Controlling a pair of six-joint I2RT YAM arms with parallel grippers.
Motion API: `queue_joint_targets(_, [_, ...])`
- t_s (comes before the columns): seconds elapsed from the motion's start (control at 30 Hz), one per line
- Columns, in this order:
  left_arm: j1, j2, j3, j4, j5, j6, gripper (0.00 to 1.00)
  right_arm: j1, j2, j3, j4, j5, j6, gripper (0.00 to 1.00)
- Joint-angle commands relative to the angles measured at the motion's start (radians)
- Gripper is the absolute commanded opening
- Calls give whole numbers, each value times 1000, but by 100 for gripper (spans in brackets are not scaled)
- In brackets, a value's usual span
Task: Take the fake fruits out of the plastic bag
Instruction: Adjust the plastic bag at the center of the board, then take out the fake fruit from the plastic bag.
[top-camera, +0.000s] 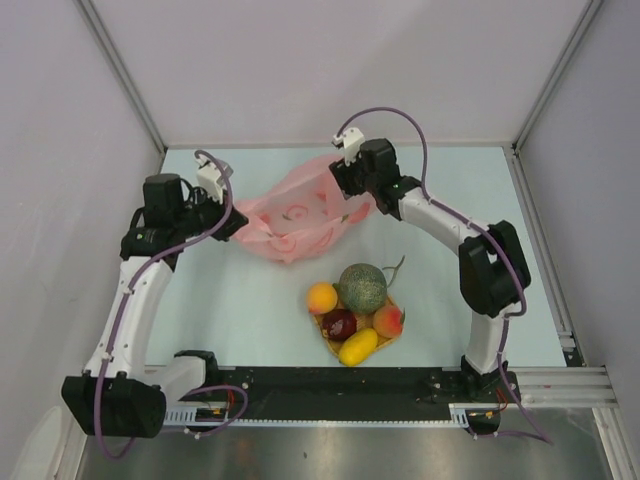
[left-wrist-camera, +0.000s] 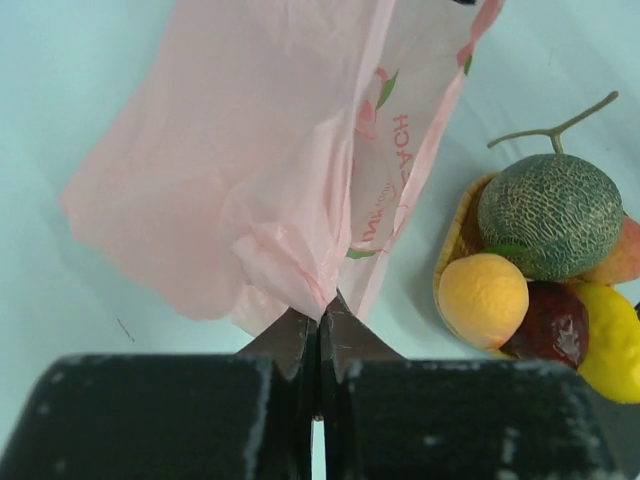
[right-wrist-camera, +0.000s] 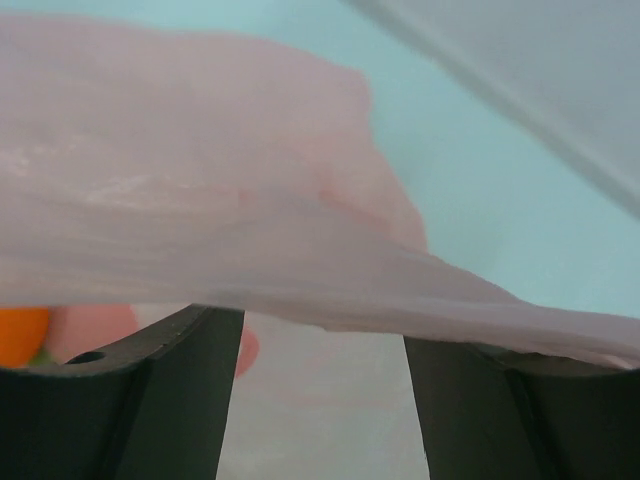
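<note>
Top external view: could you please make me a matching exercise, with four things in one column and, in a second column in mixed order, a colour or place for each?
Column one
1. melon
2. plastic bag
3. orange
4. yellow fruit

Column two
a. pink and translucent
b. lowest of the four in the picture
c. green, with a net pattern
d. just left of the melon

Right pairs: 1-c, 2-a, 3-d, 4-b
</note>
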Motion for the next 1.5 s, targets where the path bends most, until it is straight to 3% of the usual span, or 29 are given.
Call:
queue_joint_targets(0.0, [-19,150,76,185,3,-52,0,-52,128,181,117,100,-1,68])
queue_joint_targets(0.13, [-74,316,329,232,19,-75,0,-103,267,400,108,175,-17,68])
queue_joint_targets(0.27, [-106,399,489,107,76,-17,0,-125,226,370,119,197,-62,68])
queue_joint_targets(0.43, [-114,355,364,9,73,49,0,-117,84,175,35,-70,-16,69])
queue_joint_targets(0.6, [-125,321,187,27,15,51,0,-19,45,15,92,-135,5,72])
queue_joint_targets(1.03, [-137,345,123,44,-96,17,0,127,151,37,142,-160,122,73])
queue_joint_targets(1.17, [-137,359,138,47,-96,5,0,119,246,151,142,3,215,99])
queue_joint_targets(1.47, [-137,365,144,49,-50,-25,0,105,378,248,117,25,334,100])
